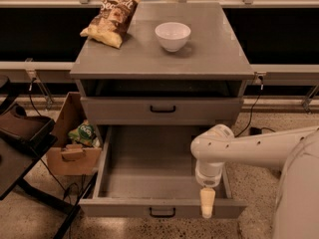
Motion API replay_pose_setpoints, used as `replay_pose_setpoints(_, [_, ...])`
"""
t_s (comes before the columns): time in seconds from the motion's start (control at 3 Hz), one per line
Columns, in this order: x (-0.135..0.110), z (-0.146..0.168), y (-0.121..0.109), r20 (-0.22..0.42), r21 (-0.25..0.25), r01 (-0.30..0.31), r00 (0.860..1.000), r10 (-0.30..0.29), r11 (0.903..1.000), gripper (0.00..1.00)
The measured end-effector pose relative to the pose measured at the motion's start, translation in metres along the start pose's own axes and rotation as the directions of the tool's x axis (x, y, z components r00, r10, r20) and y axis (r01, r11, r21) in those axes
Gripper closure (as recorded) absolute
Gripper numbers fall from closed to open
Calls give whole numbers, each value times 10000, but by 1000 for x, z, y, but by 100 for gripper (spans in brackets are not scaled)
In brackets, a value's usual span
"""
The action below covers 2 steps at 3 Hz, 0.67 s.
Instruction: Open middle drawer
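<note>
The middle drawer (149,156) is pulled far out of the grey cabinet (214,59). Its deep plain grey box is bare inside, and its front (119,209) carries a small black bar handle (163,212). The first drawer (124,111) above it is closed and has its own black handle. The third drawer is hidden below. My gripper (207,203) points straight down at the right end of the open drawer's front edge, to the right of the handle. Its cream fingers (207,199) are wide open and hold nothing.
A chip bag (112,16) and a white bowl (172,35) sit on the cabinet top. A cardboard box (70,148) with a green packet stands on the floor to the left, beside a dark chair (20,133) and cables. My white arm (259,146) comes in from the right.
</note>
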<state>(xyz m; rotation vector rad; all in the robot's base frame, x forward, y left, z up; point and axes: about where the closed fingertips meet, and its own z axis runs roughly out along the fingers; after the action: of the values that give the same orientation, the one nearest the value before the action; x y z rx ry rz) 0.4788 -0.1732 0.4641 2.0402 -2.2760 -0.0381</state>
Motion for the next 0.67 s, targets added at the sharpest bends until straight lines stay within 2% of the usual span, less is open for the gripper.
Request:
replay_pose_setpoints(0.33, [-16,-42,-39,-524,1423,816,9958,-748,9865,26])
replay_pose_setpoints(0.67, [-26,-63,-68,-533,1946,1233,9919,-1150,9731,49])
